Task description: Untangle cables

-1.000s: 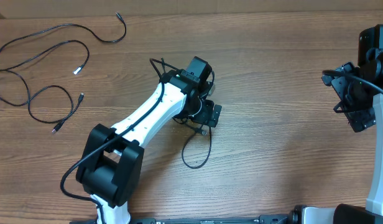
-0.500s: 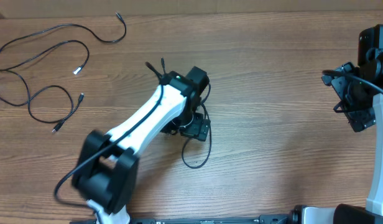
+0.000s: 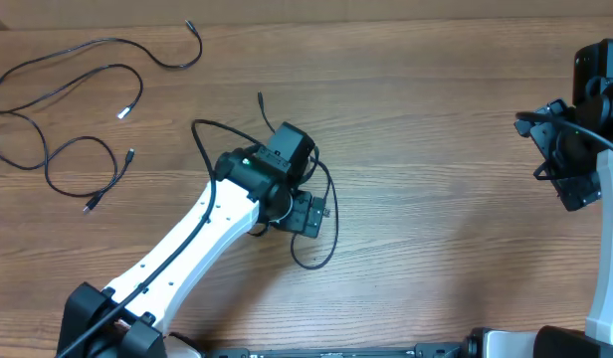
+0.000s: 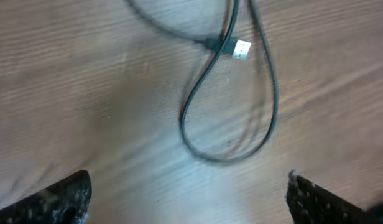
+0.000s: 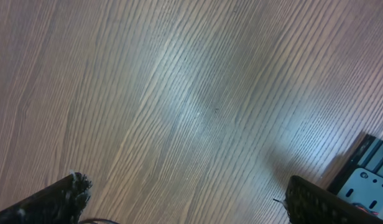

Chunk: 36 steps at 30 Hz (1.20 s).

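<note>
One thin black cable lies in the middle of the table; its loop point(image 3: 333, 239) shows just below my left gripper point(image 3: 308, 214), and one plug end point(image 3: 260, 98) points away above the arm. In the left wrist view the same loop point(image 4: 224, 127) lies ahead of the open, empty jaws point(image 4: 191, 202), with a silvery white plug tip point(image 4: 241, 49) at the top. More black cables point(image 3: 107, 41) lie in loose loops at the far left, one with a white tip point(image 3: 123, 113). My right gripper point(image 3: 570, 184) is open and empty over bare wood point(image 5: 185, 199).
The wooden table point(image 3: 436, 119) spans the whole view. The left arm's white link point(image 3: 187, 244) stretches from the front left to the centre. The right arm's forearm and gripper are at the right edge. A black metal bracket point(image 5: 369, 171) shows in the right wrist view.
My left arm has swung and pulled back to the left, its gripper shifting slightly left and up. The middle cable's loop stays on the table. The right arm has not moved.
</note>
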Each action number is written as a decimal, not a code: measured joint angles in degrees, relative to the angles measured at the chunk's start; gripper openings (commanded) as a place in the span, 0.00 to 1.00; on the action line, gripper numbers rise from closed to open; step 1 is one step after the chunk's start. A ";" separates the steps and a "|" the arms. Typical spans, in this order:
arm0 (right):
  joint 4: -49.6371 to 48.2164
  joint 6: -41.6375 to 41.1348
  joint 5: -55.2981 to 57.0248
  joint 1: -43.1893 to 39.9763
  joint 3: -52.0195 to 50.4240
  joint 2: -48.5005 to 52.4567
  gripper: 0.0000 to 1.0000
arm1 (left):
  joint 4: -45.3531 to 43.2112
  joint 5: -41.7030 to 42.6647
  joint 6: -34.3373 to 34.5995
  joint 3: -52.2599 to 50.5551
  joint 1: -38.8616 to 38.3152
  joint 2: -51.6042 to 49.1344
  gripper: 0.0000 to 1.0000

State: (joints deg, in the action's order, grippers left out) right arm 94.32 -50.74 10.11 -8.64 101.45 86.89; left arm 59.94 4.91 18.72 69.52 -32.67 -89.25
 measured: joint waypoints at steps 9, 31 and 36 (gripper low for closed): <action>-0.02 -0.02 0.00 0.00 0.00 0.00 1.00 | -1.70 -0.02 0.44 -1.68 -0.33 -10.38 1.00; 0.00 -0.04 -0.02 0.00 0.00 0.00 1.00 | -7.69 -0.50 -1.84 -1.79 -0.74 -19.58 0.76; -0.04 -0.02 0.00 0.00 0.00 0.00 1.00 | -7.89 -1.79 -2.64 -1.70 -0.72 -20.39 0.56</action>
State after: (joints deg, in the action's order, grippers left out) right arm 94.28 -50.76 10.11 -8.64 101.45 86.89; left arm 52.05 3.11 16.08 67.81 -33.39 -109.65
